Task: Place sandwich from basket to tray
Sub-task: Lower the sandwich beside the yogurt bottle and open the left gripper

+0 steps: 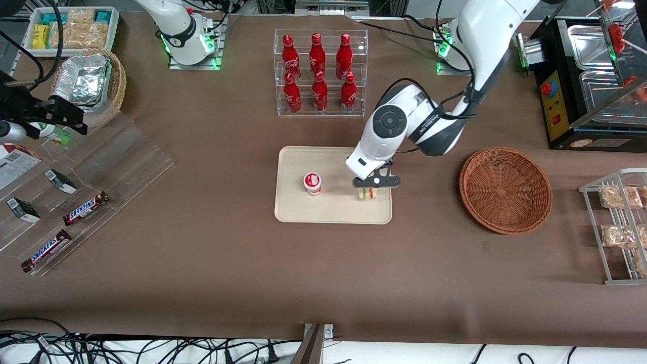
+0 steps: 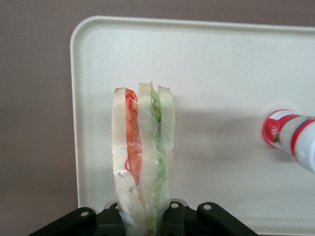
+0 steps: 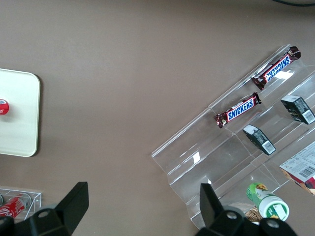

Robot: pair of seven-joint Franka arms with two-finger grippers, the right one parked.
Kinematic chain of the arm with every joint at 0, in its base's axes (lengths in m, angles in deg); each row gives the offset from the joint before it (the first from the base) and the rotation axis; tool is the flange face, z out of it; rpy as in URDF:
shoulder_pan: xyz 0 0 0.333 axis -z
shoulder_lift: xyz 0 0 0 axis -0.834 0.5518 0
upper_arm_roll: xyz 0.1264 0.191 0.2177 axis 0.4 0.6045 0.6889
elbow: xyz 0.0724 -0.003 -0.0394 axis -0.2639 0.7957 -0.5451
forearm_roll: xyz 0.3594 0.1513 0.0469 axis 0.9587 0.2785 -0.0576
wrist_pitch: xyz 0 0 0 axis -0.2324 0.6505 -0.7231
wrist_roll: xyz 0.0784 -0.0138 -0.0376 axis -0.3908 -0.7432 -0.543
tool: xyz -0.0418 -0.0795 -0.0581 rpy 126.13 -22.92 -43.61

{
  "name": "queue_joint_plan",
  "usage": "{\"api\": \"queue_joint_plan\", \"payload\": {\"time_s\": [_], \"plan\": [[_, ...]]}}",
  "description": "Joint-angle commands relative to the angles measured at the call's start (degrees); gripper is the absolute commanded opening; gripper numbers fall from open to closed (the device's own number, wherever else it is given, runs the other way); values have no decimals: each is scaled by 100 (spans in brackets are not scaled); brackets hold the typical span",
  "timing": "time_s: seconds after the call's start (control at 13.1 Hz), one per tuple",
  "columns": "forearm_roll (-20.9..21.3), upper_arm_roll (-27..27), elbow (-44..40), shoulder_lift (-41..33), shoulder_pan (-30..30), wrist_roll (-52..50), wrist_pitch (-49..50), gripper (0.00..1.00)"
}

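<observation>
The sandwich, a wrapped wedge of white bread with orange, red and green layers, hangs point-down over the cream tray, near the tray's edge toward the working arm's end. My left gripper is shut on the wedge's upper end. In the left wrist view the sandwich runs out from between the black fingers of the gripper, with the tray beneath it. I cannot tell whether it touches the tray. The reddish-brown basket sits empty beside the tray, toward the working arm's end.
A small red-and-white cup stands on the tray beside the sandwich. A clear rack of red bottles is farther from the camera than the tray. A wire rack of snack bags stands near the basket. An acrylic display with Snickers bars lies toward the parked arm's end.
</observation>
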Motion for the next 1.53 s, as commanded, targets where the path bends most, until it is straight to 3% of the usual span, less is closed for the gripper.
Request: {"api": "queue_joint_plan", "payload": {"time_s": [0.0, 0.23, 0.61, 0.92, 0.99, 1.07, 1.45], "plan": [[374, 23, -163, 252, 107, -173, 6, 11], [392, 23, -172, 376, 178, -173, 6, 12], [401, 75, -163, 455, 257, -173, 6, 26], [602, 76, -163, 507, 257, -173, 23, 63], [603, 76, -172, 508, 257, -173, 23, 88], [603, 76, -163, 508, 257, -173, 41, 100], [594, 67, -443, 158, 82, -514, 733, 100]]}}
